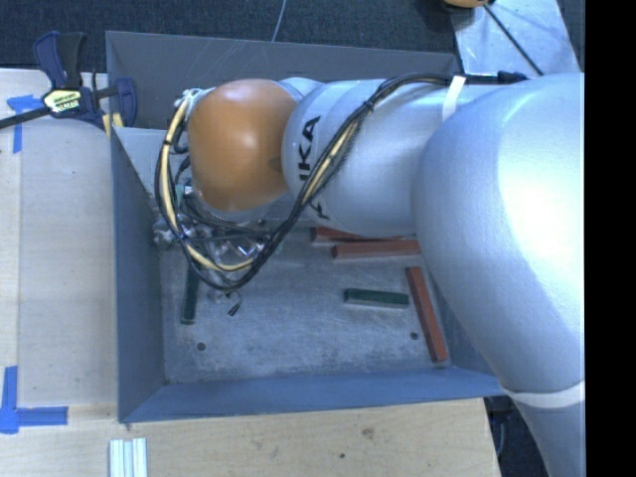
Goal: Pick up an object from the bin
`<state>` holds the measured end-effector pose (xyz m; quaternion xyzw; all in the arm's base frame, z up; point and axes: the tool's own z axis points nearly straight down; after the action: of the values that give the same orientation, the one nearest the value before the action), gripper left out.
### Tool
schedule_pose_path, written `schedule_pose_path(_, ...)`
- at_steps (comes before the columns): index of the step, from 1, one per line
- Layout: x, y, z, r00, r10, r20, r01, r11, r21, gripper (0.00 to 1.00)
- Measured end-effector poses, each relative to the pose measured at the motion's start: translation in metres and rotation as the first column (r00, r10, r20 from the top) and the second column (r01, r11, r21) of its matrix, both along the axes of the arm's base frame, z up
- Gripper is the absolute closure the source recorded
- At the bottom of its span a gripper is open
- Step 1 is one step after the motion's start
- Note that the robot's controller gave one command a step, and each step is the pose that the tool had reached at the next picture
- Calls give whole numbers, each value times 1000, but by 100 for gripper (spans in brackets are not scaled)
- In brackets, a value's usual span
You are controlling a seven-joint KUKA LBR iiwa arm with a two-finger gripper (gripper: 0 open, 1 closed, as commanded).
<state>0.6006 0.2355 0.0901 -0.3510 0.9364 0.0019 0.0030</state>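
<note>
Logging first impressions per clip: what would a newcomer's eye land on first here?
The silver arm with its orange wrist cover reaches from the right over the upper left of the grey bin. On its floor lie a dark green stick at left, a green bar mid-floor, a reddish-brown stick at right.

Bare bin floor point(288, 344) lies between dark stick point(189, 296) and green bar point(376, 297).

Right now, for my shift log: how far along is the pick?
Done: the gripper is low in the bin's left end, by a dark green stick. In hand: nothing seen lifted; the wrist hides any grip. Left: grasping, lifting; green bar and reddish bars lie apart.
</note>
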Motion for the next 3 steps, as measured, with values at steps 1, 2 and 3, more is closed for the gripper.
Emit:
schedule_pose_path(1, 18, -37, -19, 954, 300, 2, -300, 954, -3, 100)
schedule_pose_path(2, 19, -54, 6, 957, 290, -4, -290, 957, -3, 100)
schedule_pose_path(3, 24, -68, 29, 961, 277, 3, -277, 961, -5, 100)
